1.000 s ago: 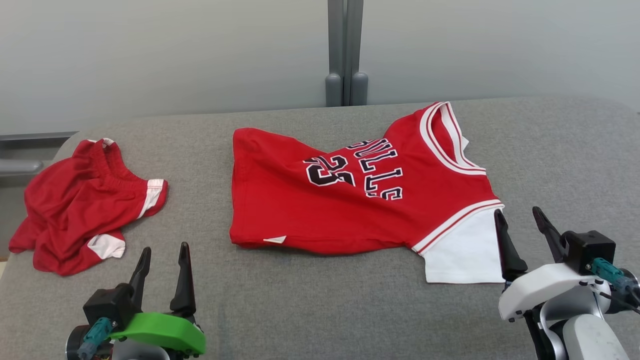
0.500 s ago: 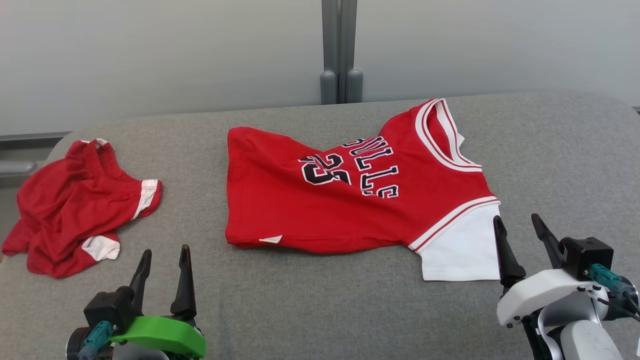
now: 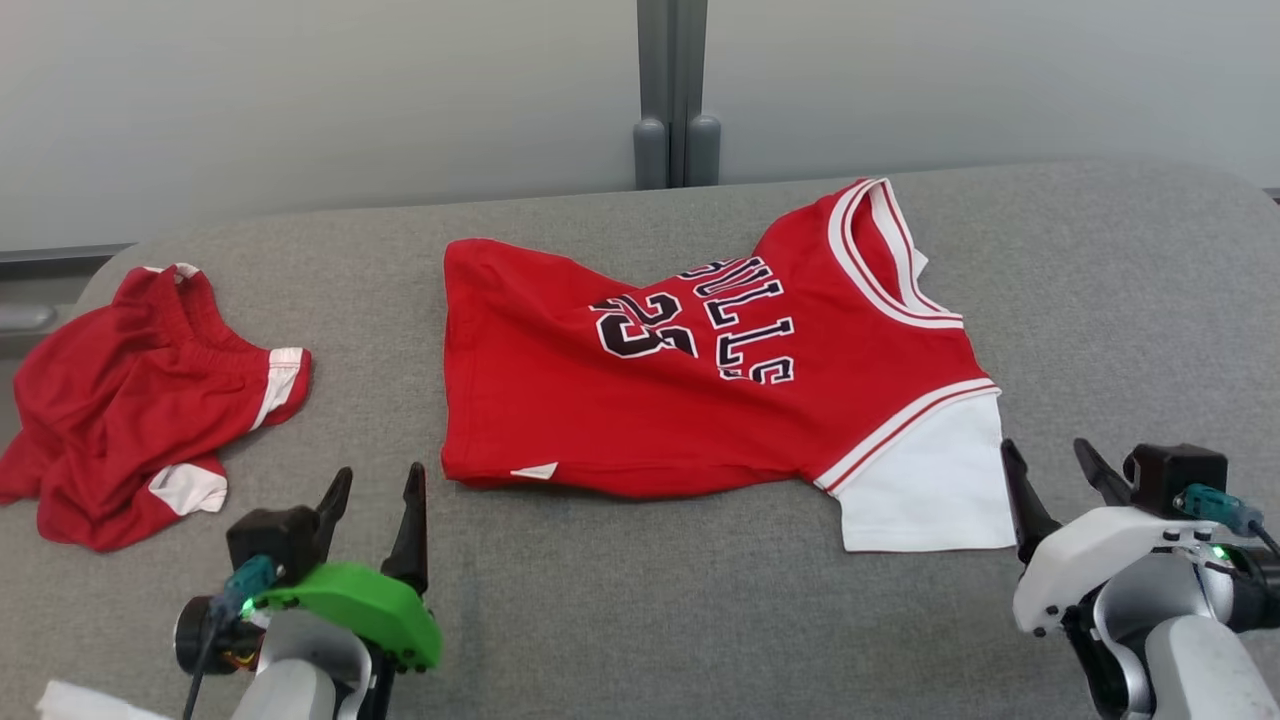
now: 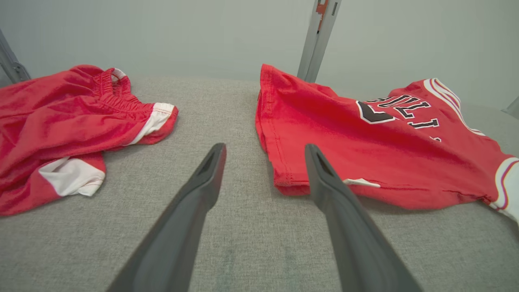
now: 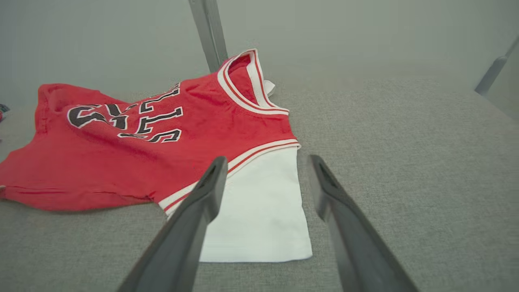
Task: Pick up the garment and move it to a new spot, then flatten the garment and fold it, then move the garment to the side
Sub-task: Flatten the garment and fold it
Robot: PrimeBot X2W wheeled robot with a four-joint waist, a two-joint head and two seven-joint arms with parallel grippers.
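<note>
L end effector [image 3: 380, 472] wide, empty — R end effector [image 3: 1043, 447] wide too, by jersey [image 3: 650, 420].

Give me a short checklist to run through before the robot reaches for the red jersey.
1. Left gripper open and empty: ok.
2. Right gripper open and empty: ok.
3. Jersey lying free, nothing on top of it: ok.
4. Jersey lying flat: not ok, it is creased across the lettering.
5. Shorts lying apart from the jersey: ok.
6. Bare grey surface near the jersey for a new spot: ok.
</note>
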